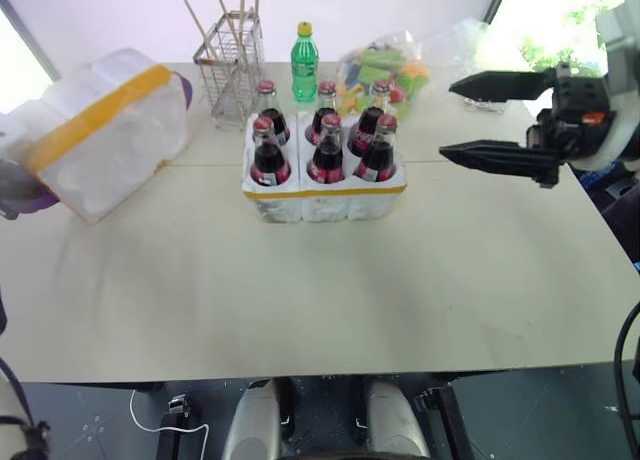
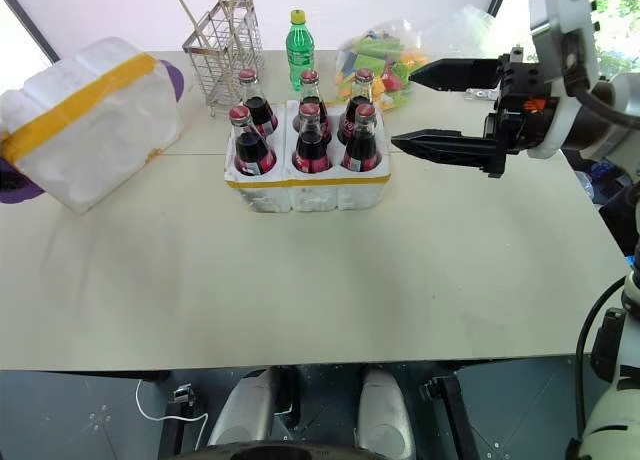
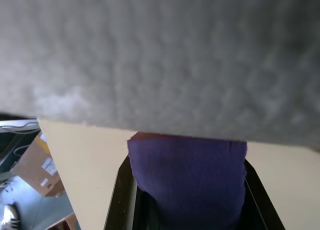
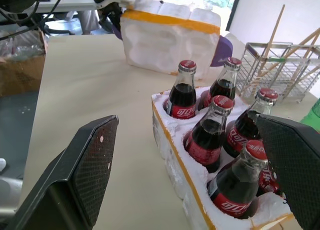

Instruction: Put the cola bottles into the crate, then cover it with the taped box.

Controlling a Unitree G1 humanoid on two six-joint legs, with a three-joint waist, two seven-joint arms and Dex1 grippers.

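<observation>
Several cola bottles [image 1: 328, 150] stand upright in the wells of the crate [image 1: 325, 198], a low white foam block with a yellow band, at the table's middle back. The taped box [image 1: 110, 140] is tilted to the crate's left, with purple cloth [image 1: 22, 196] at both ends. My left gripper [image 3: 187, 205] is at the box's far left lower edge, shut on the purple cloth just beneath the foam. To the right of the crate my right gripper [image 1: 447, 120] hangs above the table, pointing left at the bottles, open and empty.
Behind the crate stand a wire rack with wooden sticks [image 1: 232, 65], a green bottle with a yellow cap [image 1: 304, 50] and a clear bag of coloured items [image 1: 385, 70]. The table's near edge [image 1: 320, 365] runs across the front.
</observation>
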